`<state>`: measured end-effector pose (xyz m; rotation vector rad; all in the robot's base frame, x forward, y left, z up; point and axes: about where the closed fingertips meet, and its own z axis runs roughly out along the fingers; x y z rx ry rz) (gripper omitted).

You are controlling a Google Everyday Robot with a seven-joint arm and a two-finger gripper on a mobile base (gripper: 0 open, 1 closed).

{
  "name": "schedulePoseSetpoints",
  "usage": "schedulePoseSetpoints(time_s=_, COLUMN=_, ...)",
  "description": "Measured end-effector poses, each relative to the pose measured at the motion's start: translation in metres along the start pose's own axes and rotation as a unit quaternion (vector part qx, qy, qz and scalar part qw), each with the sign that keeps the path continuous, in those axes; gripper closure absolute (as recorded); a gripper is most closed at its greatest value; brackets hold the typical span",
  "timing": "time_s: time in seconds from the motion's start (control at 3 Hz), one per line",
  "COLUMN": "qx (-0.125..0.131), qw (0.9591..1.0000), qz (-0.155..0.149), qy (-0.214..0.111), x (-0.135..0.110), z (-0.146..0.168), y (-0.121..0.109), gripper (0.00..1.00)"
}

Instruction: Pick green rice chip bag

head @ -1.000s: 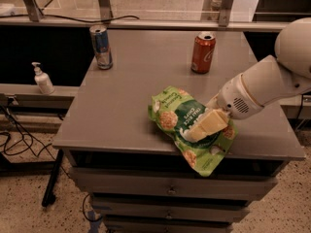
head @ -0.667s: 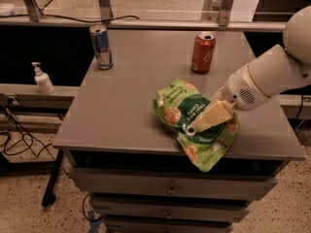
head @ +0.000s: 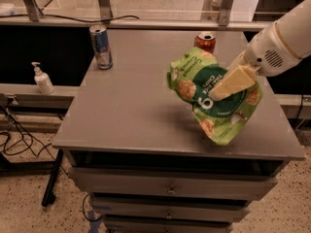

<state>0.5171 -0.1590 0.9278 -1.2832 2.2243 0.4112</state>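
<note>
The green rice chip bag (head: 204, 93) is a crinkled light-green pouch with a dark green circle and round tan chips on it. It hangs tilted in the air above the right part of the grey table (head: 131, 110). My gripper (head: 228, 84) comes in from the upper right on a white arm (head: 282, 45). It is shut on the bag, with a cream finger (head: 233, 81) lying across the bag's front. The other finger is hidden behind the bag.
A blue and silver can (head: 101, 46) stands at the table's back left. A red can (head: 205, 41) stands at the back, partly behind the bag. A white pump bottle (head: 43, 78) sits on a ledge at the left. Drawers (head: 170, 188) are below the tabletop.
The bag lay on the table under my gripper a second ago. It has since risen off the surface, up and to the right, held in my gripper.
</note>
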Motion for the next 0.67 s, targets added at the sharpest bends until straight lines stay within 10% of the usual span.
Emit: schedulePoseSetpoints(time_s=0.67, qx=0.032, qw=0.9994, qz=-0.005, qy=-0.008, x=-0.0153, z=-0.0401, y=-0.0147, gripper=1.0)
